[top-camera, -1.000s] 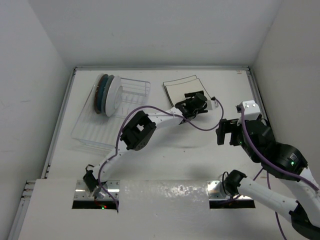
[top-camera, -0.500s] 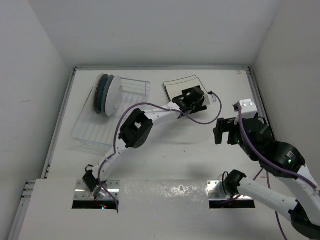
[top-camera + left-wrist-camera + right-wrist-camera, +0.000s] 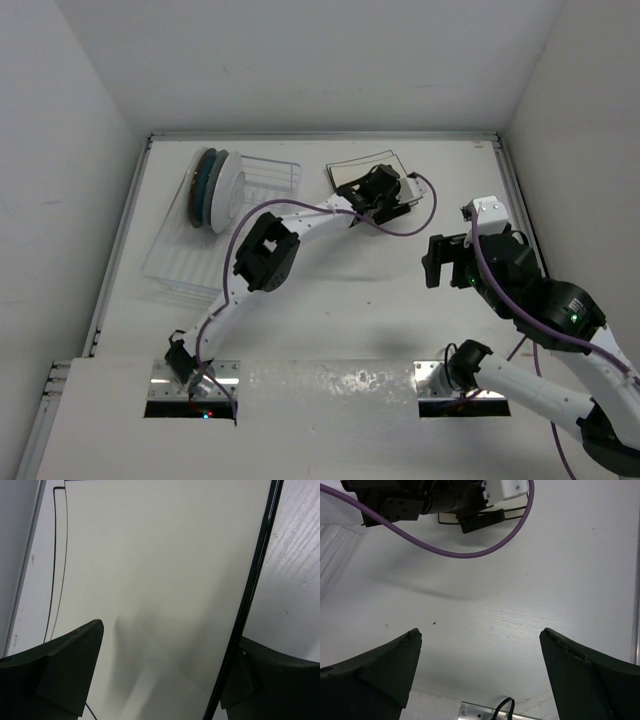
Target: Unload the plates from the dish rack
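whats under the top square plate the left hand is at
A second square plate lies under the top square plate, only its dark-edged rim peeking out on one side. The rest is covered, so any further plates beneath cannot be seen.

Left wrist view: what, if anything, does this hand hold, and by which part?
Nothing that shows: the left hand hangs open over the square plate, jaws wide apart, pinching no edge.
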You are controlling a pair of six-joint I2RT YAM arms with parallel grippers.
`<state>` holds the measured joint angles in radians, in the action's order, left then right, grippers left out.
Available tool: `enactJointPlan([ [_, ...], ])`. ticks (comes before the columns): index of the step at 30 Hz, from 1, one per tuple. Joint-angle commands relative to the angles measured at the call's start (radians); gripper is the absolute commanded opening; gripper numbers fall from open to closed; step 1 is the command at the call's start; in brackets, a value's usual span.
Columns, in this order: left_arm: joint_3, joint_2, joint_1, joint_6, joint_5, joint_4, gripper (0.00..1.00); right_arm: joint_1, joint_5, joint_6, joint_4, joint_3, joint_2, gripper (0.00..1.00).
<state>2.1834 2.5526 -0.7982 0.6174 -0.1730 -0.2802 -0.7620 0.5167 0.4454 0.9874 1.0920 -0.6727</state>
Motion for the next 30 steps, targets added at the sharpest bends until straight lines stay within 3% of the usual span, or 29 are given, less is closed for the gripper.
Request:
enactJointPlan([
  [1,0.026,-0.046,0.014,-0.076,0.084,-0.033,0.82,-0.005,-0.015,0.007,-0.044,0.003,-0.013,0.99],
  [22,-0.013,-0.065,0.094,-0.340,0.331,-0.050,0.85,-0.005,-0.035,0.016,-0.032,0.019,0.004,0.99],
  [30,-0.079,-0.084,0.094,-0.369,0.329,-0.002,0.84,-0.005,-0.040,0.016,-0.032,0.022,0.004,0.99],
])
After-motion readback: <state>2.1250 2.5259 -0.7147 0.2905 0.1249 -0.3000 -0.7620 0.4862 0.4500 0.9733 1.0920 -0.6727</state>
